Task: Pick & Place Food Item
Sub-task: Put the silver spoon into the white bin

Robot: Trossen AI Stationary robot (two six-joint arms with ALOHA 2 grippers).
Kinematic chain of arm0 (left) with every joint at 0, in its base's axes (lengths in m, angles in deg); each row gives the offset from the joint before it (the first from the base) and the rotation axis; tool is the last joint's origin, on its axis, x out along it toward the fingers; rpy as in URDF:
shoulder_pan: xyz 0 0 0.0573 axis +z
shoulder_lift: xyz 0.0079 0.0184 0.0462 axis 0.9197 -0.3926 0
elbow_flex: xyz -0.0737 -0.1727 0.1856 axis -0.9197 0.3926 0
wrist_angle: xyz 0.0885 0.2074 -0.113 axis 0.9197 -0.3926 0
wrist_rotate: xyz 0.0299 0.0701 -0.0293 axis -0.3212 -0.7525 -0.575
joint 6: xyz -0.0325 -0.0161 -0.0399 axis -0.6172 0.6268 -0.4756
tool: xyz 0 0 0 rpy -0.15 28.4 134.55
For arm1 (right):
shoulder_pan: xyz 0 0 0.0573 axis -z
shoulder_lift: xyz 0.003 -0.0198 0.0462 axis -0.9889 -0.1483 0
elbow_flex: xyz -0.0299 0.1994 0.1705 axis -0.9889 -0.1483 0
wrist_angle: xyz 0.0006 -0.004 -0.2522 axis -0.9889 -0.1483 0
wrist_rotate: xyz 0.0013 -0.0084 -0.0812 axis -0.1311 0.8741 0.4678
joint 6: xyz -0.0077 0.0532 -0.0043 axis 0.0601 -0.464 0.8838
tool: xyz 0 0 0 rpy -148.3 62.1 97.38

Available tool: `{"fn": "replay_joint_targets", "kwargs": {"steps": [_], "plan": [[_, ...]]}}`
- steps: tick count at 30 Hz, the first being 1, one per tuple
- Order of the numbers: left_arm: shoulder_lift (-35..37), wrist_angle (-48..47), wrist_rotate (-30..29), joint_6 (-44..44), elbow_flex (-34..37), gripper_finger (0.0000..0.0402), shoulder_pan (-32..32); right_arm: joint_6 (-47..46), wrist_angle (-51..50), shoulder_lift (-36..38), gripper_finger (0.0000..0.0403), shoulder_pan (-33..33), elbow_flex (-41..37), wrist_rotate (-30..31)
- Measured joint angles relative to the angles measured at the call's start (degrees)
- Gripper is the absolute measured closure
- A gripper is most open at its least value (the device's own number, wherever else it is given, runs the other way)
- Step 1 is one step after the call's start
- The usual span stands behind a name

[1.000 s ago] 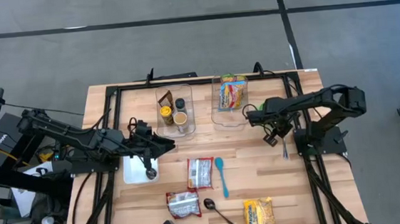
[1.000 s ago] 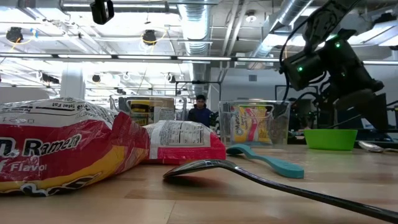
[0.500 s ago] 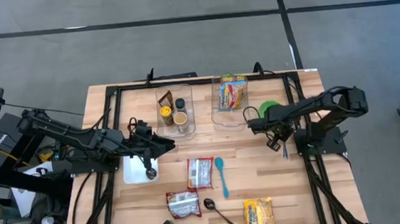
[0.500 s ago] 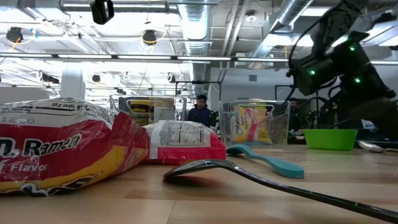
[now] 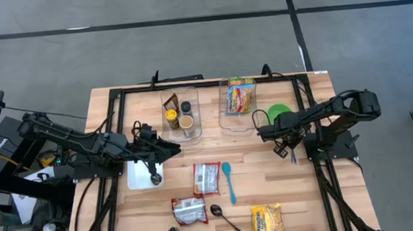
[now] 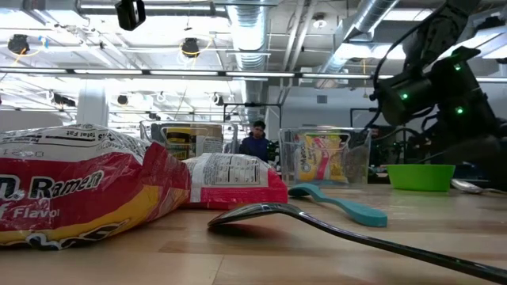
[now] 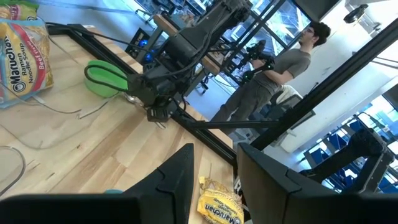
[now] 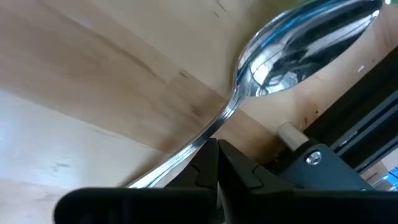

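Here your right gripper (image 5: 281, 148) hangs low over the right side of the wooden table (image 5: 294, 197), just beside the black frame rail (image 5: 319, 180). In the right wrist view its dark fingers (image 8: 214, 171) are pressed together, tips meeting over the handle of a shiny metal spoon (image 8: 292, 53) that lies on the wood by the rail; whether they pinch the handle you cannot tell. The green bowl (image 5: 278, 113) sits just behind that gripper. Your left gripper (image 5: 157, 150) waits at the left, jaws spread, above a white tray (image 5: 136, 178). The food items lie well apart from both: a red ramen packet (image 5: 207, 178) mid-table, and a yellow ramen packet (image 5: 267, 222) near the front edge.
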Motion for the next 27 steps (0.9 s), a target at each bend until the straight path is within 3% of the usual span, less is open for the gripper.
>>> {"fn": "replay_joint_targets", "kwargs": {"steps": [16, 27], "plan": [[0.0, 0.3, 0.0, 0.0, 0.0, 0.0284, 0.0, 0.5, 3.0, 0.0, 0.0403, 0.0, 3.8, 2.7], [0.0, 0.2, 0.0, 0.0, 0.0, 0.0284, 0.0, 0.1, -5.4, 0.0, 0.0403, -0.1, 9.0, 2.7]]}}
